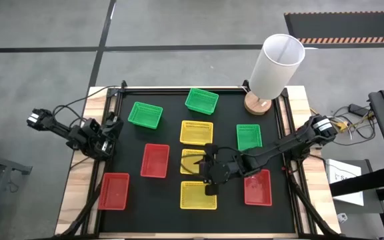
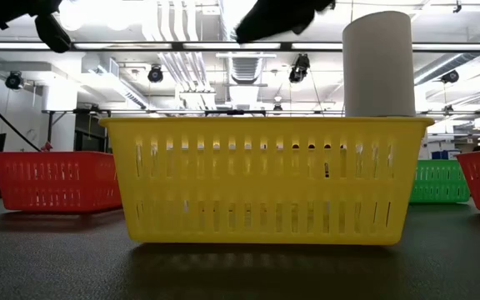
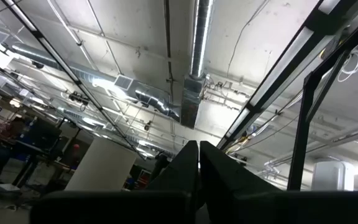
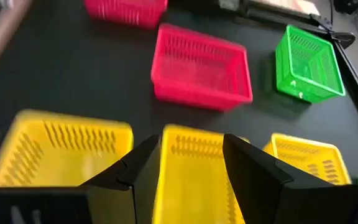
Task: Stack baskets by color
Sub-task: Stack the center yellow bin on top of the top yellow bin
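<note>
Nine rectangular slatted plastic baskets (image 1: 198, 132).

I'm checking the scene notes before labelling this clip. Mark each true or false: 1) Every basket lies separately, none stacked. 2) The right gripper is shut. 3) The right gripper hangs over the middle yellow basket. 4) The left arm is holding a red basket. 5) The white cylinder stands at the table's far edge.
1) True: all nine lie singly on the table.
2) False: the right gripper is open.
3) True: it is above the middle yellow basket.
4) False: the left gripper is shut on nothing, parked at the table's left edge.
5) True: the white cylinder stands there.
</note>
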Tool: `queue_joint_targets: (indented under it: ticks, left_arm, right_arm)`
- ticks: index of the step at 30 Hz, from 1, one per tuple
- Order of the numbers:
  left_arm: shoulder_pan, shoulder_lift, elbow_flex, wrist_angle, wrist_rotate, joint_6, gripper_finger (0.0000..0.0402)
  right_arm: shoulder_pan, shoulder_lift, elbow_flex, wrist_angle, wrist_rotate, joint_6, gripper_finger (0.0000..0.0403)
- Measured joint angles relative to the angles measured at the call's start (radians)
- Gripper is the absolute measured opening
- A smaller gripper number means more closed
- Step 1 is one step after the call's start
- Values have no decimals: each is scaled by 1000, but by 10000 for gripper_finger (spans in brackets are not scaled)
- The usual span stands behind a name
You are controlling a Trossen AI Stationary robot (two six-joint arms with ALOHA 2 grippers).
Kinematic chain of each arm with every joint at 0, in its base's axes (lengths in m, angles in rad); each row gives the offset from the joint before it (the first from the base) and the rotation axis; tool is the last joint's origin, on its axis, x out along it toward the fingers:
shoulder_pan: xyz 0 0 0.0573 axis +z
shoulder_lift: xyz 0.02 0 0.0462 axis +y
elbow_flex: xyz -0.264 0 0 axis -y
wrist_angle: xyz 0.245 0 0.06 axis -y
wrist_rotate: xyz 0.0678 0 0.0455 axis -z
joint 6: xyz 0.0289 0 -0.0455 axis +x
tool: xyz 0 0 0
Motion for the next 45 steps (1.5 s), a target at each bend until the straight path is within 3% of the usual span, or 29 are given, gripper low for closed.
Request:
queue_joint_targets:
  ticks: [8, 24, 36, 45]
  left_arm:
    - [0, 5, -2, -154, 28, 37, 0]
    - [0, 57, 1, -113, 17, 81, 0]
    - [0, 9, 1, -49, -6, 289, 0]
    - [0, 22, 0, -50, -5, 292, 0]
  right_arm:
    - [9, 14, -7, -10, -44, 105, 169]
    - [-13, 127, -8, -16, -124, 161, 169]
    - [-26, 128, -8, -66, -224, 279, 169]
    - [-38, 128, 60, -77, -236, 317, 169]
